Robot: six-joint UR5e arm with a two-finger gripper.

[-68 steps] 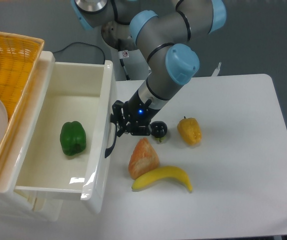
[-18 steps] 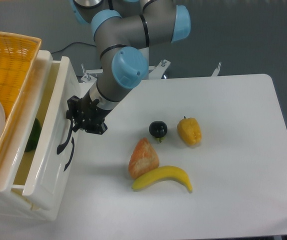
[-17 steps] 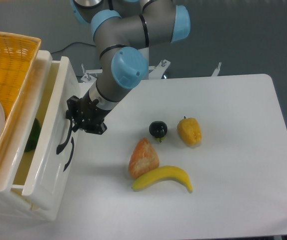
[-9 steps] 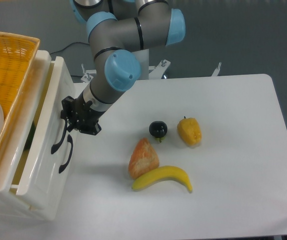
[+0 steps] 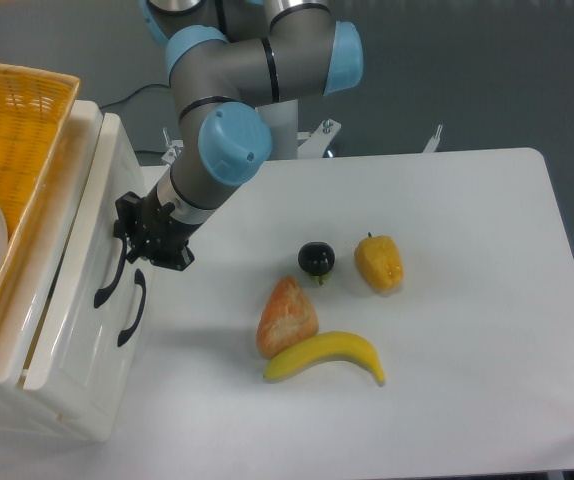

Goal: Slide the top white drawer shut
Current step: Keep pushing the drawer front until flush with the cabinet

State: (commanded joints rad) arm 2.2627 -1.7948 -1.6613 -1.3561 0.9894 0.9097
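From my remote seat, the black two-finger hand (image 5: pixel 139 243) pressed against the large glossy white plastic top drawer (image 5: pixel 72 290) by its curved black handle (image 5: pixel 109 276); I couldn't tell whether the fingers were clenched. The drawer sat nearly shut beneath the yellow wicker basket (image 5: pixel 27 130), at the white table's (image 5: pixel 467 330) left edge.

Top white drawer (image 5: pixel 72 290): glossy white plastic. Basket (image 5: pixel 27 130), upper left: woven yellow wicker. Table (image 5: pixel 467 330): smooth matt white. Banana (image 5: pixel 324 356): smooth, slightly shiny.

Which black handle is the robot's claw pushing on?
The upper handle, the one nearer the basket. The gripper is pressed against its top end; the lower handle sits apart.
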